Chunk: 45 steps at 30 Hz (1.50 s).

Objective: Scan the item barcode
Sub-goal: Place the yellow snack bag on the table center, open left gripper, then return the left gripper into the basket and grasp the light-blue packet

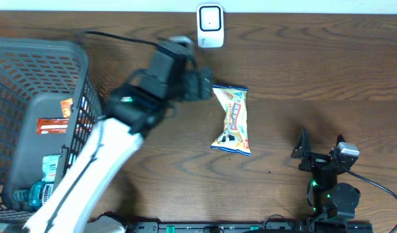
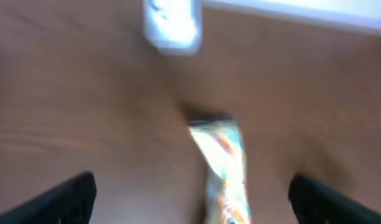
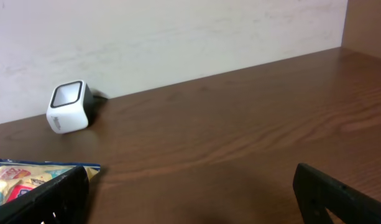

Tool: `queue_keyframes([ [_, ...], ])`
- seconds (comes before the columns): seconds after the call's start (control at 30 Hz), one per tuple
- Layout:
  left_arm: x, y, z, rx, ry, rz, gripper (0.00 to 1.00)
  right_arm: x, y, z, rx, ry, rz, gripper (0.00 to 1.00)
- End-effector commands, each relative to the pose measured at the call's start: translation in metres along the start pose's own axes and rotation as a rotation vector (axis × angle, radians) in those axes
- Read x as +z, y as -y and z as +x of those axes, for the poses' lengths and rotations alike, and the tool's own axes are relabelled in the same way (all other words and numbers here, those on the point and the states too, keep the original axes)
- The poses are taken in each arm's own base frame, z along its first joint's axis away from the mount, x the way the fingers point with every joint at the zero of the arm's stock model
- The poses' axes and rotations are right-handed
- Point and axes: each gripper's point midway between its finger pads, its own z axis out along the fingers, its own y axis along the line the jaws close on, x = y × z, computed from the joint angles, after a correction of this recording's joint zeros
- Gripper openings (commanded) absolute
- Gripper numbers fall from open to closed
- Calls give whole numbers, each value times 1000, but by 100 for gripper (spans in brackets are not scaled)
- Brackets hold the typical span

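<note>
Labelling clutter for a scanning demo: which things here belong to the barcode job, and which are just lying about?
Job: snack packet, white scanner, left gripper.
Lying about: basket, goods inside it, right gripper.

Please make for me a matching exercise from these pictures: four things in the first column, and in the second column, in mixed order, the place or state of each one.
Column one
1. white cube-shaped scanner
2. colourful plastic snack packet
3. grey mesh basket
4. right gripper

Column two
A. at the left side
B. at the far edge of the wooden table
C. lying flat in the middle
D. open, holding nothing

Pairs: 1-B, 2-C, 3-A, 4-D
</note>
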Motion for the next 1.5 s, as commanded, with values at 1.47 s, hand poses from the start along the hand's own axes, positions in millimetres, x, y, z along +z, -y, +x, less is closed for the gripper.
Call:
queue_keyframes([
  [1.47,-28,-398,233,-1495,-453,-987,71,0,4,0,-13,4,19,99],
])
